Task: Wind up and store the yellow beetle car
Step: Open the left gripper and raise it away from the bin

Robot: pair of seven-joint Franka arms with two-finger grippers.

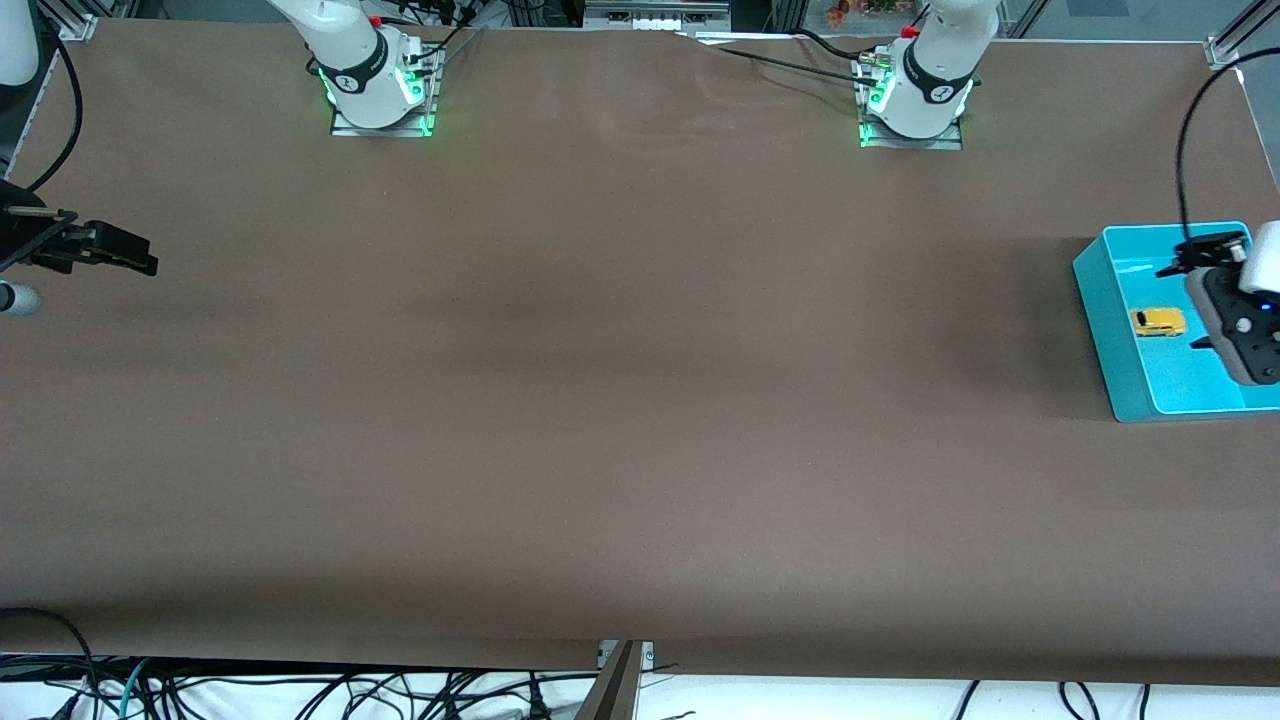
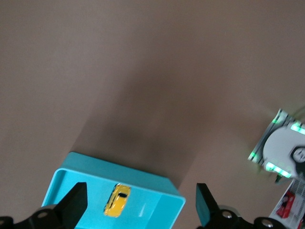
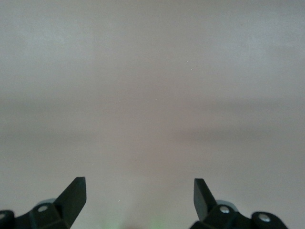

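Yellow beetle car (image 1: 1158, 321) in teal bin (image 1: 1100, 290); left end effector (image 2: 138, 204) spread above.

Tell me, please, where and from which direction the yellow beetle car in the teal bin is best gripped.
Probably across its narrow body sides, coming straight down. The yellow beetle car sits upright on the floor of the teal bin, whose walls block a sideways approach. The open left gripper hangs over it; its fingers should span the car's width, not its length.

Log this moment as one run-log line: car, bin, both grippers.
small yellow beetle toy car: in turquoise plastic bin | left gripper: open, empty, over bin | right gripper: open, empty, waiting above the table's right-arm end
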